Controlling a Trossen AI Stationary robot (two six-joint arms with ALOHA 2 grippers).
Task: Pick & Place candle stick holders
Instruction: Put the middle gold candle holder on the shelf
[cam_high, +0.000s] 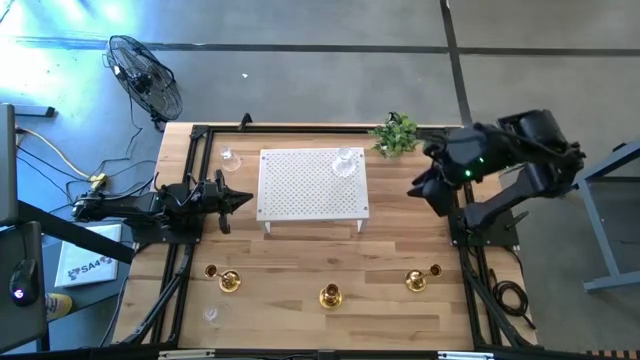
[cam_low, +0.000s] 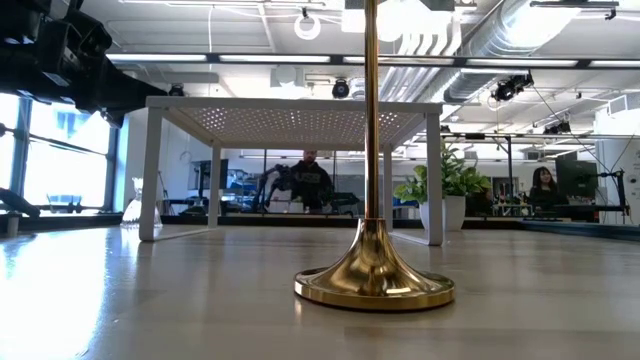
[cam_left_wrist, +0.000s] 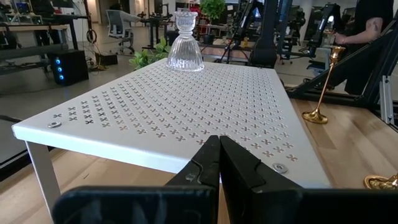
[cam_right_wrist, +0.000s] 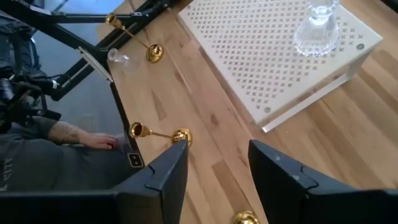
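A clear glass holder (cam_high: 346, 162) stands on the far right corner of the white perforated stand (cam_high: 310, 190); it also shows in the left wrist view (cam_left_wrist: 185, 43). Three gold brass holders (cam_high: 228, 281) (cam_high: 330, 296) (cam_high: 418, 281) stand on their round bases along the table's near side. Two more clear glass holders (cam_high: 231, 158) (cam_high: 212, 315) sit on the table at far left and near left. My left gripper (cam_high: 243, 199) is shut and empty, level, just left of the stand. My right gripper (cam_high: 420, 190) is open and empty, raised right of the stand.
A small green plant (cam_high: 395, 133) stands at the far right, behind the stand. A person's forearm and hand (cam_right_wrist: 74, 135) rest at the table's near edge, close to the middle brass holder (cam_right_wrist: 180, 137). Bare wood lies between the stand and the brass row.
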